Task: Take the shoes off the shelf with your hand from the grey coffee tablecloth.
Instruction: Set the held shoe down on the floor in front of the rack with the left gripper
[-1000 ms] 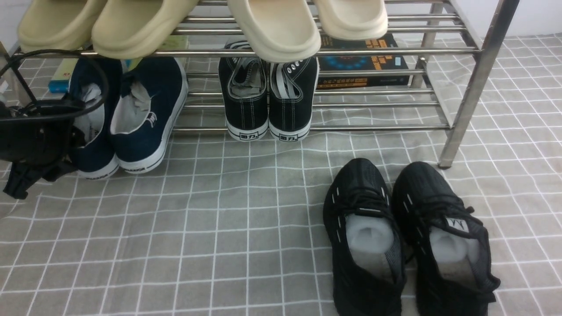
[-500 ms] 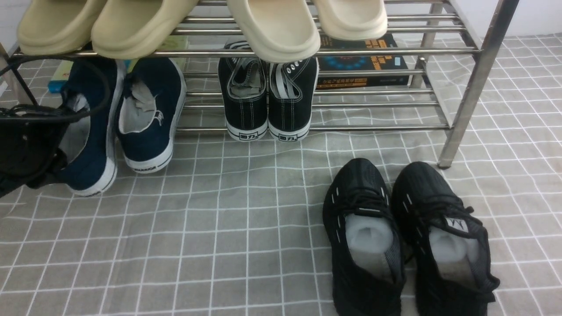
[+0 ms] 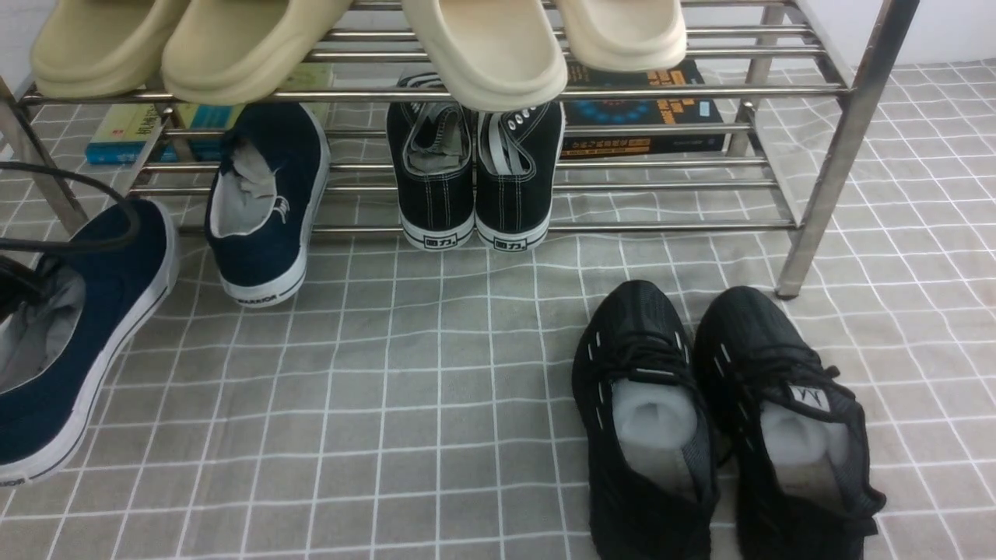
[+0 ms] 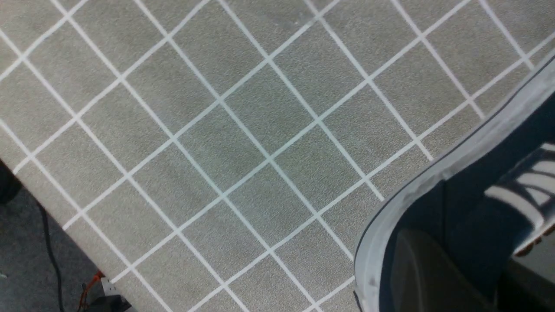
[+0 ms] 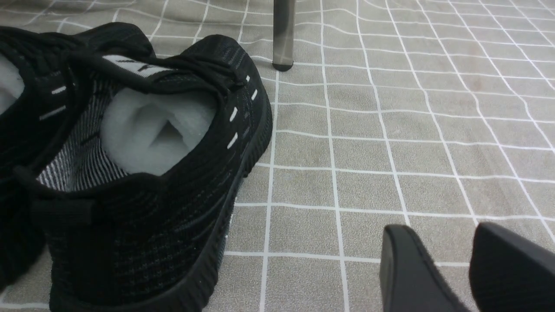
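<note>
Navy slip-on [image 3: 70, 334] off the steel shoe rack [image 3: 825, 155], second navy slip-on [image 3: 264, 202] half on it.
The left end effector [image 4: 427, 268] grips that first shoe by its side wall at the far left, above the grey tablecloth [image 3: 436, 373]. Its mate rests toe on the lower bars, heel jutting out above the cloth. The right end effector [image 5: 438, 234], fingers slightly apart and empty, sits beside the black mesh running shoes [image 5: 143, 173].
</note>
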Available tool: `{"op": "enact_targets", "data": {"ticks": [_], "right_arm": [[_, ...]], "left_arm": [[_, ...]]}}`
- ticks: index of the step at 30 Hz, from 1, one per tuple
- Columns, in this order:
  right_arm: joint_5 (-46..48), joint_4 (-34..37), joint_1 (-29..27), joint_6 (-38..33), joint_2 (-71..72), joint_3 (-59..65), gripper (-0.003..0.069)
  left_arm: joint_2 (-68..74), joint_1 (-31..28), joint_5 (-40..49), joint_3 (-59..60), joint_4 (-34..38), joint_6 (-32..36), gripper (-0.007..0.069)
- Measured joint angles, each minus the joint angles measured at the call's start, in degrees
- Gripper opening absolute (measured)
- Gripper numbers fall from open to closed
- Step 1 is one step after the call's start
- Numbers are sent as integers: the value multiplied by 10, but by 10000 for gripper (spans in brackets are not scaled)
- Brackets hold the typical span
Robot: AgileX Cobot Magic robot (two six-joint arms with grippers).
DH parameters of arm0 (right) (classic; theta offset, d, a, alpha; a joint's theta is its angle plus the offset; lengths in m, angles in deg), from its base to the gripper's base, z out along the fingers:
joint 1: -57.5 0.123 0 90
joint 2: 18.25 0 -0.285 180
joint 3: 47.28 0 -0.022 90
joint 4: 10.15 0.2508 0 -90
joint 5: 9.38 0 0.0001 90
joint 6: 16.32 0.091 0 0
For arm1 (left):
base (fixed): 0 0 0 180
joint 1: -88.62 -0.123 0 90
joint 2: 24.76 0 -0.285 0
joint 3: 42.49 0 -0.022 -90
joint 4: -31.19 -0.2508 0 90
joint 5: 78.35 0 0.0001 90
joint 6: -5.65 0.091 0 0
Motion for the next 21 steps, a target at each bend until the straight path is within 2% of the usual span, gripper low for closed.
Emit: {"op": "enact_targets", "data": {"ticks": [8, 14, 21], "right_arm": [[0, 0, 0, 0, 0, 0, 239], [0, 0, 0, 0, 0, 0, 239], [0, 0, 0, 0, 0, 0, 239]], "left_arm": [[0, 0, 4, 3, 3, -8, 45], [0, 0, 1, 64, 5, -25, 47], [0, 0, -73, 143, 3, -43, 54]]}}
